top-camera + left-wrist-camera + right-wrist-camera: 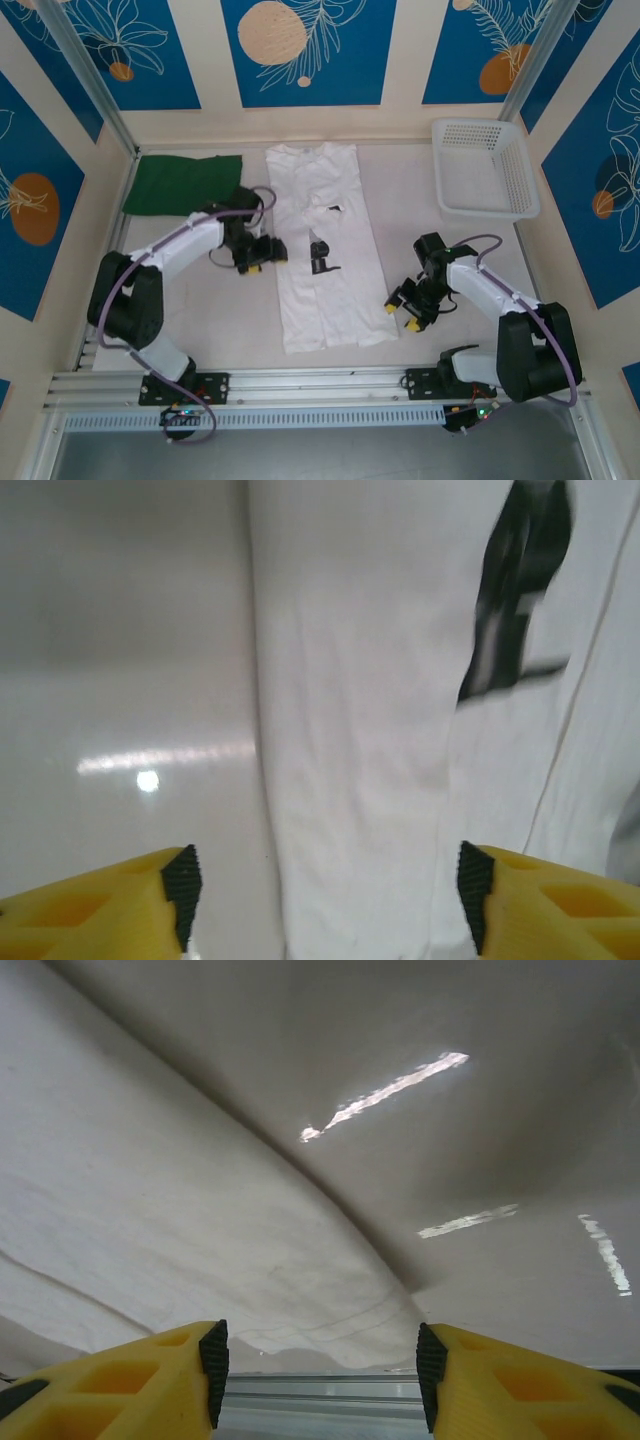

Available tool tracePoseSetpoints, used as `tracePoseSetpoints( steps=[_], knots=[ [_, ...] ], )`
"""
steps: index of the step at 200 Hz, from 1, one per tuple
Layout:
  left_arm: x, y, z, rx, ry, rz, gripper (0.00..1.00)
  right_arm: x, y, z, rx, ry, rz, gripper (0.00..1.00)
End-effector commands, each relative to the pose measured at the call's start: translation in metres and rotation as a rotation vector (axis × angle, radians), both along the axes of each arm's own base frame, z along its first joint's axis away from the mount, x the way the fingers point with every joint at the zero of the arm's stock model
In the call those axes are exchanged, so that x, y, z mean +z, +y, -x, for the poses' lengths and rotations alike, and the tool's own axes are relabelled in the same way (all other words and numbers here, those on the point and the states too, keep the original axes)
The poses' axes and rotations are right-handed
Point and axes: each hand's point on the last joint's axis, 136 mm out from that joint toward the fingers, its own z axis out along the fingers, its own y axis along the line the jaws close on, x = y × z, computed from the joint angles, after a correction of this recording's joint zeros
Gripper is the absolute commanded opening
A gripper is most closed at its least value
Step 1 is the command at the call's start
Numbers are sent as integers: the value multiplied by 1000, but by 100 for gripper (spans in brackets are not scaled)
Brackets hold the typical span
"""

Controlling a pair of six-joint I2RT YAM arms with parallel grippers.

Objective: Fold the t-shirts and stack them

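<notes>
The white t-shirt [322, 255] lies flat mid-table as a long strip with small black marks [321, 252], collar end toward the back. The dark green t-shirt [184, 183] lies folded at the back left. My left gripper [268, 253] hovers at the white shirt's left edge. In the left wrist view it [325, 885] is open, with the shirt's edge [350, 730] and a black mark [520, 590] below. My right gripper [405, 305] sits just right of the shirt's near right corner. In the right wrist view it [320, 1370] is open and holds nothing, with the white cloth [180, 1220] ahead of it.
A white mesh basket [485, 165] stands at the back right corner. Walls close in the table on the left, back and right. An aluminium rail [320, 385] runs along the near edge by the arm bases.
</notes>
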Motion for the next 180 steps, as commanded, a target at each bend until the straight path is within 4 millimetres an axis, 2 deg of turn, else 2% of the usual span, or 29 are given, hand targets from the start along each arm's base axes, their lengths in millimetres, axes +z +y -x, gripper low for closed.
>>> tracePoseSetpoints(
  steps=[1, 26, 53, 92, 125, 159, 180],
  knots=[
    [-16, -21, 60, -80, 126, 142, 62, -5, -3, 4, 41, 16, 26, 55],
    [-34, -32, 104, -139, 204, 190, 58, -7, 1, 3, 61, 25, 22, 55],
    [-49, -36, 129, -139, 249, 198, 58, -4, 5, 11, 12, 33, 29, 55],
    [-64, -38, 140, -116, 256, 214, 57, -6, -6, 22, -114, 2, 126, 57],
    [-69, -42, 148, -165, 258, 201, 52, -7, -18, 30, -267, -55, 246, 58],
    [-74, -46, 153, -216, 237, 170, 49, -37, -12, 36, -398, -82, 193, 59],
    [-75, -47, 155, -253, 210, 150, 49, -39, -14, 32, -383, -163, 197, 56]
  ],
)
